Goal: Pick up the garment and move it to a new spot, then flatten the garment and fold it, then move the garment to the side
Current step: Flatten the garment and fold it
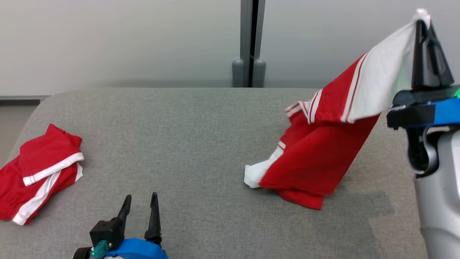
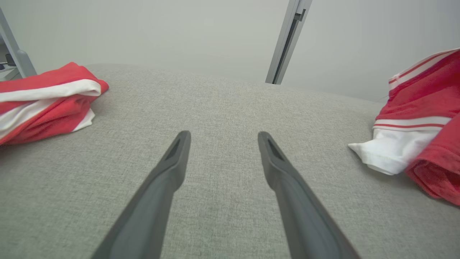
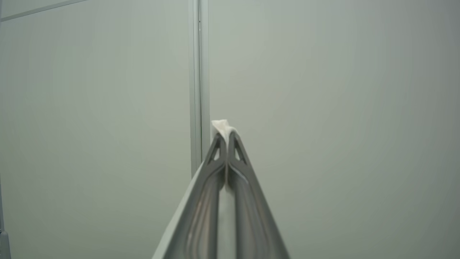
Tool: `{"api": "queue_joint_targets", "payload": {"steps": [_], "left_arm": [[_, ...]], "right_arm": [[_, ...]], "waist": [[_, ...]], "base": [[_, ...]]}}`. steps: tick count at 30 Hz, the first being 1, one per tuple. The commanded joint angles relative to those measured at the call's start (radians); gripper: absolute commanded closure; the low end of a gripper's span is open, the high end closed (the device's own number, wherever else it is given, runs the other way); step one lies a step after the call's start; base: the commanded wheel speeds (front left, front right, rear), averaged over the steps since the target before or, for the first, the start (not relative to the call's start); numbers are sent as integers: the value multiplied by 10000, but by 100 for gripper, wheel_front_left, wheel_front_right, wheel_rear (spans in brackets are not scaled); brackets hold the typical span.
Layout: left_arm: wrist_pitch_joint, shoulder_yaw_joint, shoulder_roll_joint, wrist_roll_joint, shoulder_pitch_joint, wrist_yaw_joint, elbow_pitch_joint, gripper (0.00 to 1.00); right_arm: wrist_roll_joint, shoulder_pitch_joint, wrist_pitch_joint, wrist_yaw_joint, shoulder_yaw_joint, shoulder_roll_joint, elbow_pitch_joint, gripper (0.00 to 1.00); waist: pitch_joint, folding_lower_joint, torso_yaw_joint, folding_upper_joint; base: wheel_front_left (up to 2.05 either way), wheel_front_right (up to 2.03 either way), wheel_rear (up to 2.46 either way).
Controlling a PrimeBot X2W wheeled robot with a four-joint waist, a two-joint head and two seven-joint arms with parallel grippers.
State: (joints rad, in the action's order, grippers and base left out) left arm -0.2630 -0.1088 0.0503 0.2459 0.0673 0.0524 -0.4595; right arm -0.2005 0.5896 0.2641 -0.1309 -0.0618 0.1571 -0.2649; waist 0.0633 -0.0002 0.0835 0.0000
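Note:
A red garment with white panels and stripes hangs from my right gripper, which is raised at the upper right and shut on a white corner of it. Its lower end still rests on the grey table. In the right wrist view the fingers are pressed together with a white fold of the garment poking out at the tips. My left gripper stands open low at the near left edge, nothing between its fingers; the garment lies to its right.
A second red and white garment lies folded at the table's left edge, also seen left of my left gripper. A grey post stands behind the table against a pale wall.

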Motion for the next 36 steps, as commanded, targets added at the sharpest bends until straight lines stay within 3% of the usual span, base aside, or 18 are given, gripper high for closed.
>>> {"api": "queue_joint_targets", "payload": {"steps": [1,9,17,21,28,36], "left_arm": [[-28,-57,7,67,-43,-22,-27,0],[-28,-318,4,140,-238,-4,-157,0],[-28,-374,2,116,-304,-12,-270,0],[-28,-449,2,182,-307,-34,-292,0],[-28,-449,2,321,-329,-152,-289,0],[-28,-341,2,361,-117,-152,-156,0]], "right_arm": [[13,401,5,1,149,224,36,100],[100,1730,5,1,1138,507,26,100],[-197,3015,5,3,2500,-140,-79,100],[-485,3402,5,3,2597,-492,-62,100],[-610,3781,5,3,1721,-907,153,100],[434,1939,7,1,-705,-268,-2362,100]], "waist": [[-144,2,-101,0],[-395,2,84,0],[-446,2,579,0],[-447,2,782,0],[-360,2,985,0],[9,2,679,0]], "base": [[0,0,0],[0,0,0],[0,0,0],[0,0,0],[0,0,0],[0,0,0]]}}
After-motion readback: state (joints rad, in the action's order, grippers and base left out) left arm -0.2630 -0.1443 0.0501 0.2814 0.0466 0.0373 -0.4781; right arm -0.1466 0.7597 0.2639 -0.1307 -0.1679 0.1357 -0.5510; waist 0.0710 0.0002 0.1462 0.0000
